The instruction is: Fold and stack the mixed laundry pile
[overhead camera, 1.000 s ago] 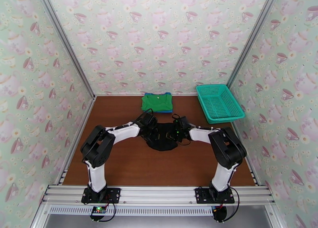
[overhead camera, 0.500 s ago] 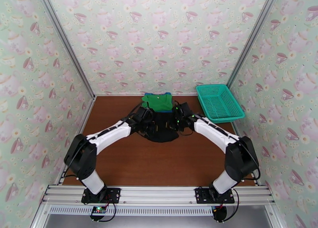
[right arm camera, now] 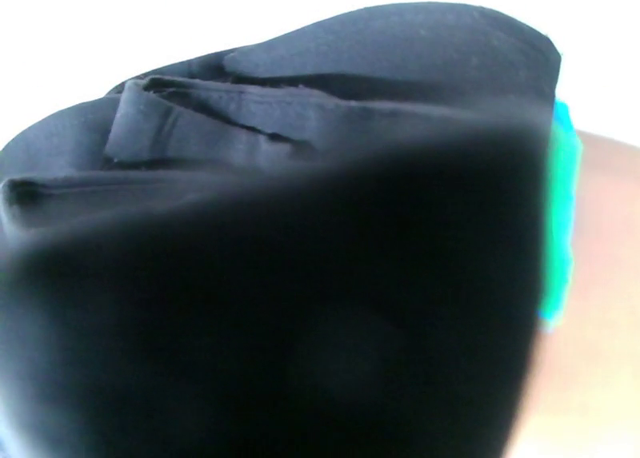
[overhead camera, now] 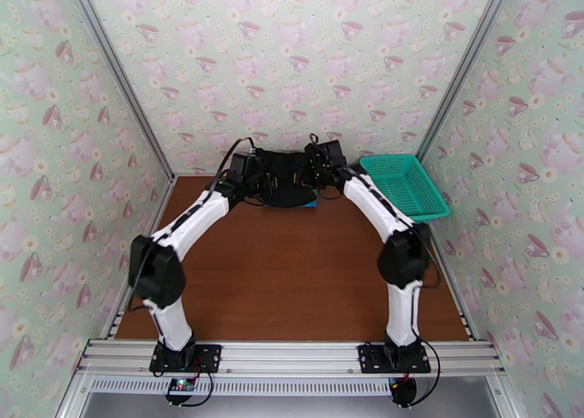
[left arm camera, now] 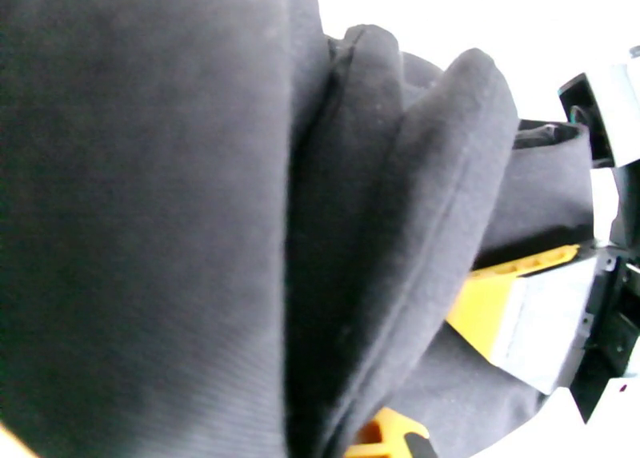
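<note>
Two grippers are holding the black shirt (overhead camera: 286, 177), far middle.
The left gripper (overhead camera: 263, 182) and right gripper (overhead camera: 309, 173) are pinching it tight; the right wrist view is showing a green shirt (right arm camera: 563, 212) edge.

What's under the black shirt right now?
Under the black shirt, a blue shirt edge pokes out at the near right corner; the right wrist view shows a sliver of green shirt too. The rest of both is covered.

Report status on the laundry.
Left gripper, right gripper shut on black cloth shirt. Shirt over green cloth shirt and blue cloth shirt. Teal plastic basket apart.
</note>
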